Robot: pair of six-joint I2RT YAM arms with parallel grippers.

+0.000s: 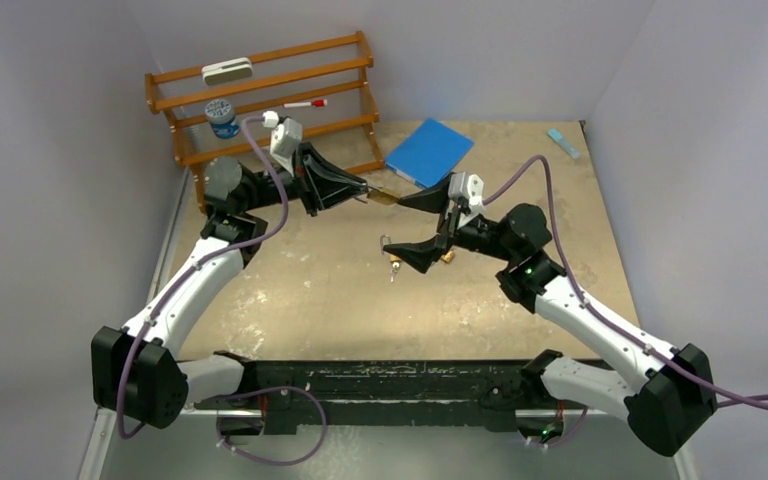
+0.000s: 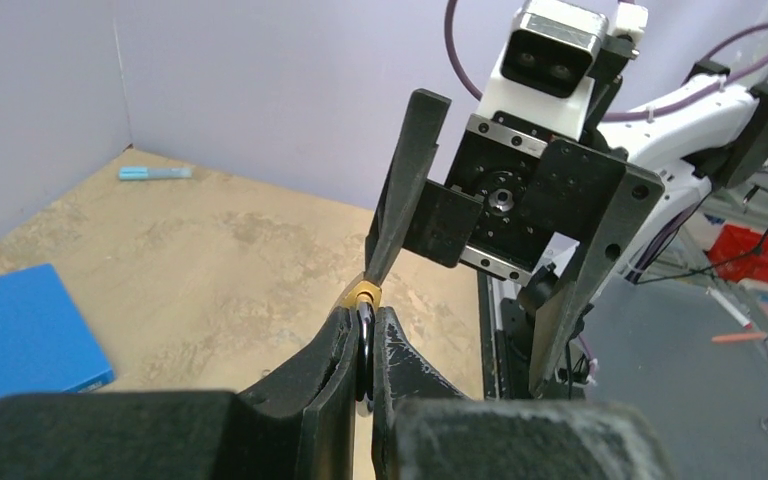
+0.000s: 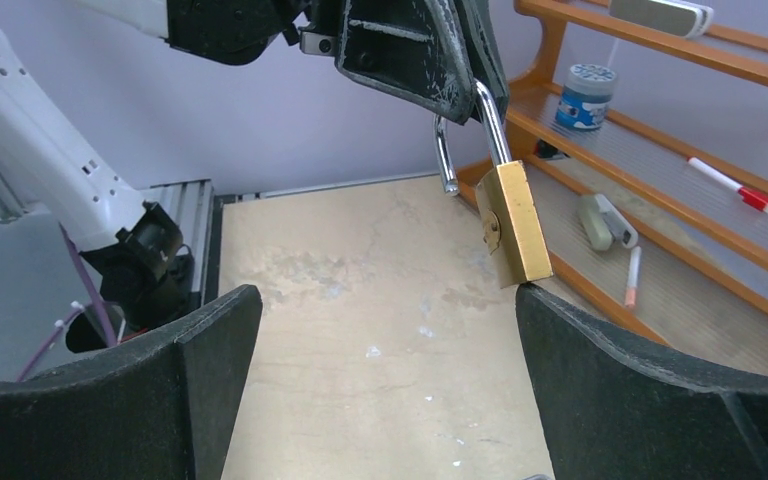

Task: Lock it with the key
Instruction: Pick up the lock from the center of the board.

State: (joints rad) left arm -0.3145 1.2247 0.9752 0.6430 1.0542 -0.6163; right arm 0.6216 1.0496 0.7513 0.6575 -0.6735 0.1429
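- The left gripper [image 1: 365, 192] is clamped tight on the padlock [image 3: 513, 225] by its open shackle [image 3: 490, 115], the brass body jutting past its fingertips, seemingly offered to the other arm.
- The right gripper [image 1: 400, 228] gapes wide and holds nothing, with the padlock touching one fingertip.
- What looks like the key [image 1: 393, 263] lies on the table [image 1: 310, 290] just under it.

Enclosure: plain pale lavender-grey walls [image 1: 480, 50] on three sides, even diffuse light with no hard shadows. Work surface is a mottled beige tabletop [image 1: 310, 290], scuffed white in patches. Far-left corner: orange wooden rack [image 1: 300, 76] holding a white case [image 1: 227, 71], blue-labelled jar [image 1: 222, 118] and red-capped marker [image 1: 305, 104]; a blue pad [image 1: 430, 152] lies just right of it.
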